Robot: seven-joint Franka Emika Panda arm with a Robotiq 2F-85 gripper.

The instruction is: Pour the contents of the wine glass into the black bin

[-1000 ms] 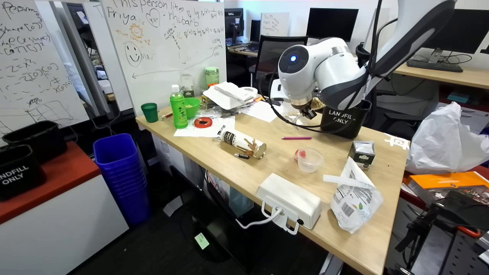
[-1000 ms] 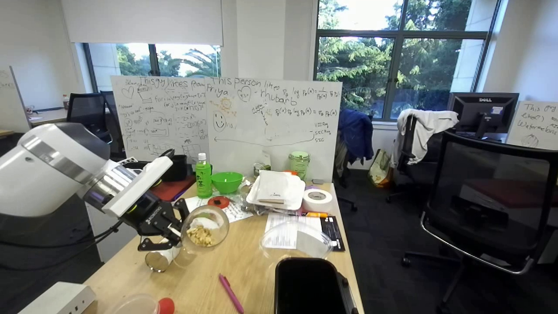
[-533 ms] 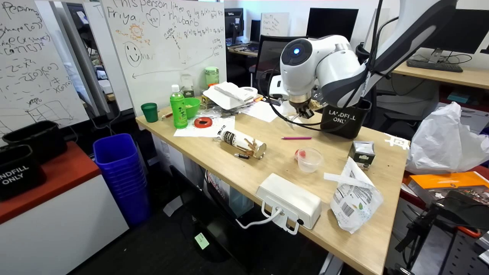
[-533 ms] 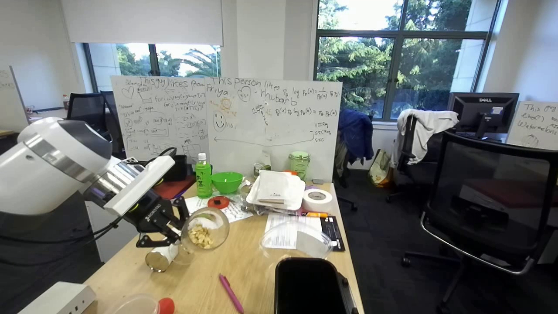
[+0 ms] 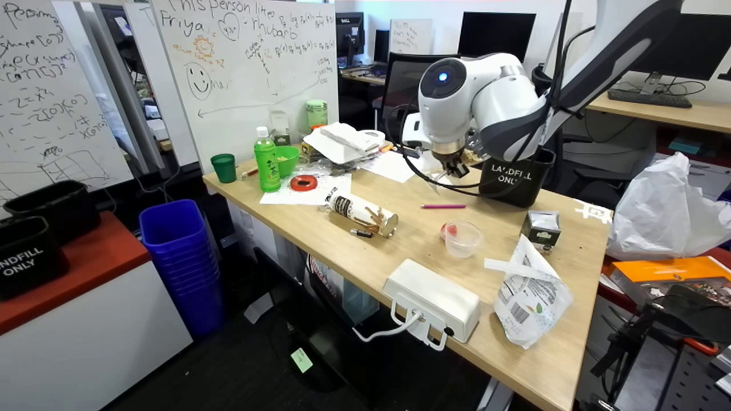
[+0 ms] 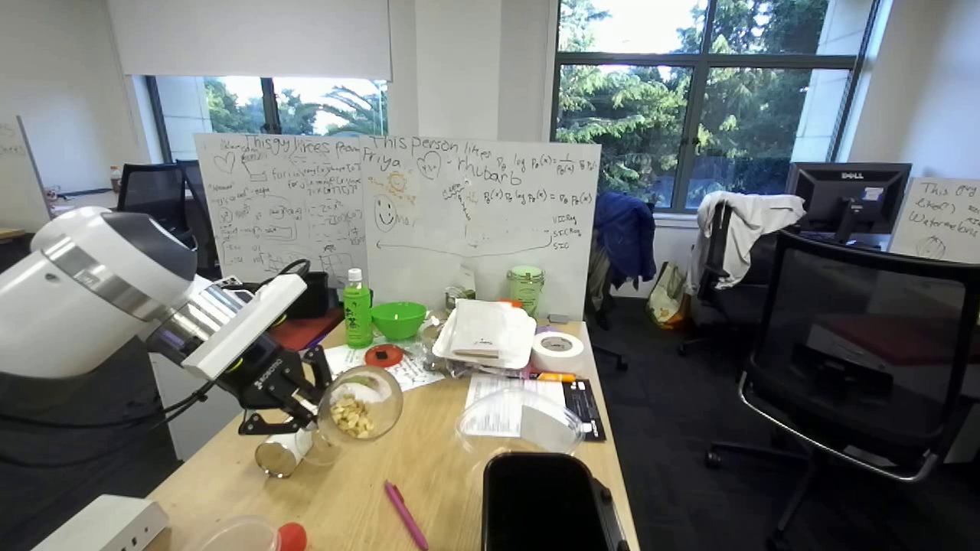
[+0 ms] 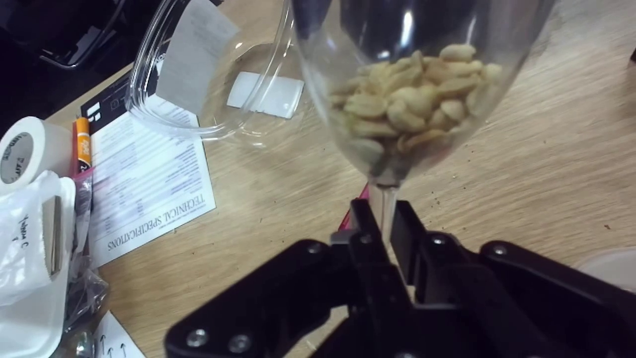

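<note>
My gripper (image 7: 381,219) is shut on the thin stem of the wine glass (image 7: 417,107). Pale nuts, like peanuts, fill the lower bowl in the wrist view. In an exterior view the glass (image 6: 361,402) hangs tilted above the table, its wide mouth turned towards that camera and the nuts still inside. The black bin (image 5: 510,185), lettered LANDFILL ONLY, stands on the table; there the gripper (image 5: 458,170) and the bowl are just to its left, apart or overlapping only in view. The bin's dark open top (image 6: 540,497) shows at the lower edge of an exterior view.
A clear plastic container (image 7: 213,124) lies on the table near papers and a tape roll (image 6: 556,350). A pink pen (image 5: 444,206), a clear cup (image 5: 464,242), a printed tube (image 5: 362,212) and a small dark box (image 5: 541,234) also lie about. A cable (image 5: 414,171) loops beside the wrist.
Over the first half second my wrist turned slightly, and the glass changed its tilt a little with it. Since then, nothing has visibly moved. The grip on the stem is unchanged.
</note>
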